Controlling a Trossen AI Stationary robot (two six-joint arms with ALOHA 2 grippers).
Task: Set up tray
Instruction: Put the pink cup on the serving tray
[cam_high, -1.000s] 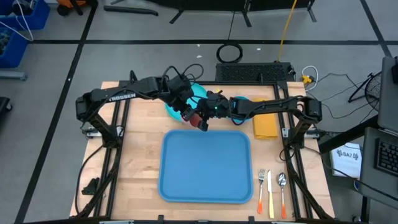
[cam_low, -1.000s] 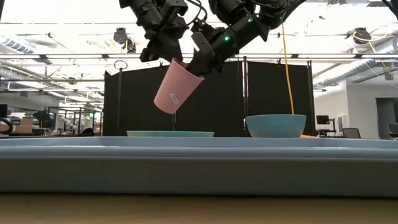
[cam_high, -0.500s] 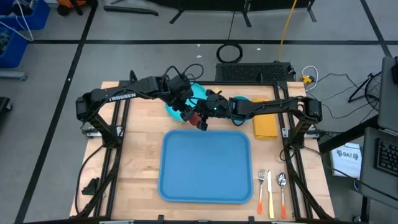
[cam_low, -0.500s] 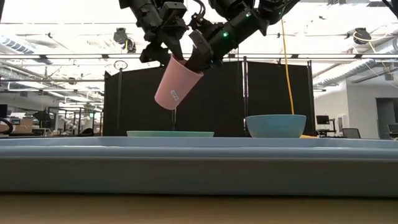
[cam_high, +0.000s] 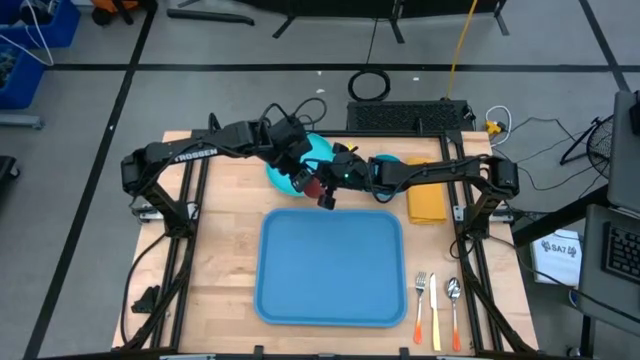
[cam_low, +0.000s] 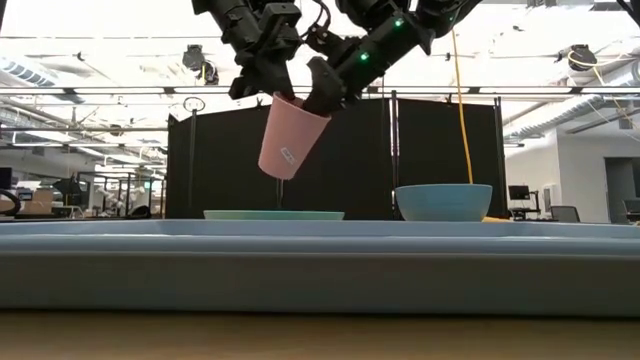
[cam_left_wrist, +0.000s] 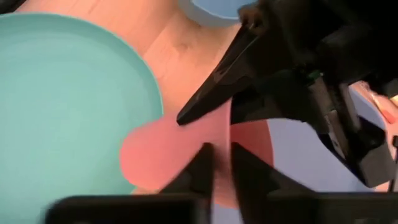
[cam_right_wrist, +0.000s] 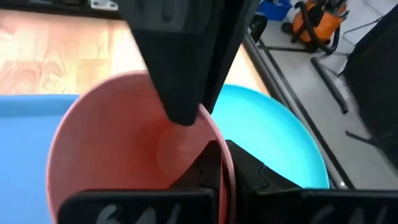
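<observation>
Fingers of both arms pinch the pink cup's (cam_low: 285, 135) rim above the table.

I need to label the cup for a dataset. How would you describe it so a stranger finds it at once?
Start at the big blue tray in the middle of the table and look just past its far edge, where the left gripper and right gripper meet. The pink cup hangs there in the air, both grippers pinching its rim, above the turquoise plate. It is the only pink, lifted item.

One tray (cam_high: 330, 270), one plate (cam_high: 318, 150), one bowl (cam_low: 443, 202), one pink cup (cam_low: 290, 137), one napkin (cam_high: 427, 205), one fork (cam_high: 420, 295), knife (cam_high: 435, 310), spoon (cam_high: 453, 300).
</observation>
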